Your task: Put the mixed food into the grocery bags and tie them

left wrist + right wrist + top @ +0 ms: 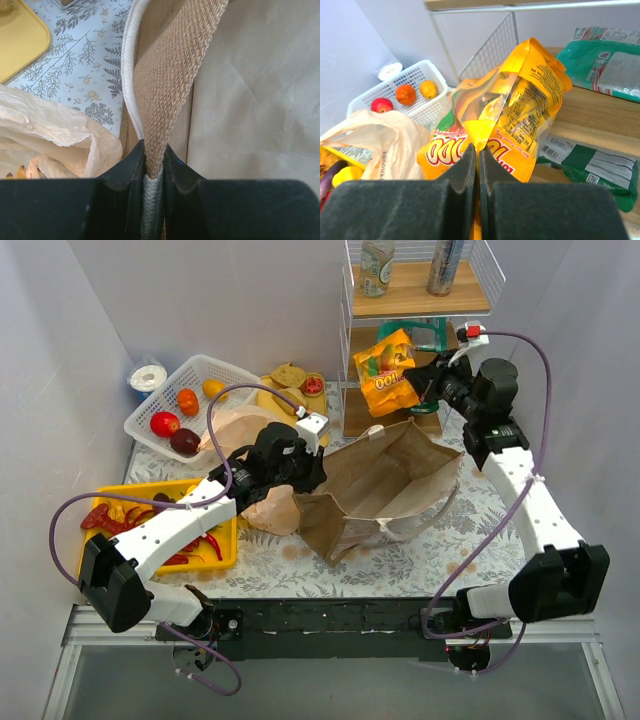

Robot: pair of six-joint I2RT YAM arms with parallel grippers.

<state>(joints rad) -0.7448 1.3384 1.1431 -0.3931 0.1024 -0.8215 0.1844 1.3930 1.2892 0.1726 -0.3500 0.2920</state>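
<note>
Orange snack packet [385, 370] hangs beside the shelf [420, 302], not yet over the brown paper bag [400, 490], pinched by one thin edge in the right hand [478, 152] and liable to slip out; the left hand [154, 155] clamps the bag's rim

I see my left end effector [154, 150] clamped on the woven rim [175, 75] of the brown paper bag [250, 100]. The peach plastic bag [60, 135] lies crumpled lower left on the floral worktop [85, 60], with a yellow tray [20, 35] corner top left.

snack packet [520, 110]: glossy plastic | paper bag [345, 525]: matt, creased | bag rim [172, 75]: coarse woven cloth
</note>
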